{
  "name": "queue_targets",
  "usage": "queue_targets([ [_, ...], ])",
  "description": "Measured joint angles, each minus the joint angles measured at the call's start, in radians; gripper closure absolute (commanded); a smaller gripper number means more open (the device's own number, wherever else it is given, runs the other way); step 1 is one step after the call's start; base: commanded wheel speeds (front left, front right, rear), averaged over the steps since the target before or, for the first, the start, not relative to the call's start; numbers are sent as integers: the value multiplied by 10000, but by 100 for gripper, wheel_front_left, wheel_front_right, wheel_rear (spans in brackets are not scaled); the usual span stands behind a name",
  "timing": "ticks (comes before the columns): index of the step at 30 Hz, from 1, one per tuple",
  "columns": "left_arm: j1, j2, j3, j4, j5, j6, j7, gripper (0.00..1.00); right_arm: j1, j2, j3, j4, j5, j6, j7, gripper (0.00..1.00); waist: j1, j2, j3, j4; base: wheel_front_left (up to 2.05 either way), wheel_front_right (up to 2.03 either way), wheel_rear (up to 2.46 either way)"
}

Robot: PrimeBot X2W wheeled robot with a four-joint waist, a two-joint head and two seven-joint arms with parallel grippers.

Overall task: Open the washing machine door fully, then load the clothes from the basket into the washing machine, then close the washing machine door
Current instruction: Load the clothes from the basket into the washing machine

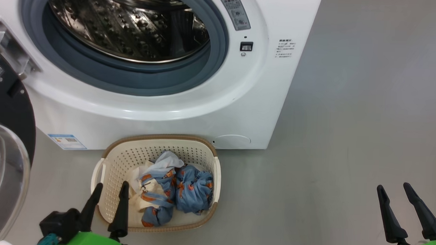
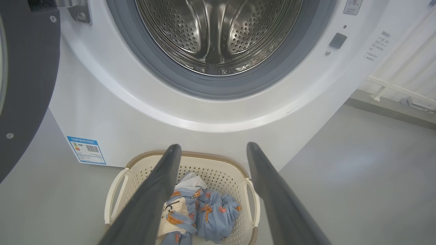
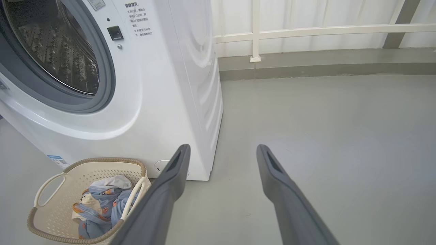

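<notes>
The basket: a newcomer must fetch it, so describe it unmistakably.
Find the white washing machine with its open drum. On the grey floor right before it sits the basket. It is cream, perforated, brown-rimmed, and holds blue and cream clothes.

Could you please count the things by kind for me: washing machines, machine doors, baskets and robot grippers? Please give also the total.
washing machine: 1
washing machine door: 1
basket: 1
grippers: 2 (left gripper, right gripper)
Total: 5
</notes>
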State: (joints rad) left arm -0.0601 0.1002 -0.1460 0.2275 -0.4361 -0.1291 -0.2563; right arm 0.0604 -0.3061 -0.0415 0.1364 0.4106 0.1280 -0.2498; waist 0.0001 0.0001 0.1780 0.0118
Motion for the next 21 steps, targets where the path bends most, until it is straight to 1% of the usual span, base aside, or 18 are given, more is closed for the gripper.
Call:
queue_targets([
  [4, -317, -288, -159, 460, 2, 0, 0, 0, -221, 21, 75, -71, 0, 0, 0, 0, 0, 0, 281, -43, 0, 0, 0],
  [10, -1316, -602, -416, 2073, 117, 0, 4, 0, -617, 50, 257, -125, 31, 0, 0, 0, 0, 0, 869, -126, 0, 0, 0],
  [12, -1828, -604, -485, 2765, 178, 0, 8, 0, -866, 61, 307, -155, 31, 0, 0, 0, 0, 0, 1107, -160, 0, 0, 0],
  [16, -2877, -617, -1070, 4073, -251, 0, 8, 0, -1293, 73, 460, -226, 31, 0, 0, 0, 1, 0, 1616, -256, 0, 0, 0],
  [21, -4032, -650, -1404, 5557, -428, 77, 10, 0, -1811, 73, 660, -242, 63, 0, 0, 0, 1, 0, 2253, -433, 0, 0, 0],
])
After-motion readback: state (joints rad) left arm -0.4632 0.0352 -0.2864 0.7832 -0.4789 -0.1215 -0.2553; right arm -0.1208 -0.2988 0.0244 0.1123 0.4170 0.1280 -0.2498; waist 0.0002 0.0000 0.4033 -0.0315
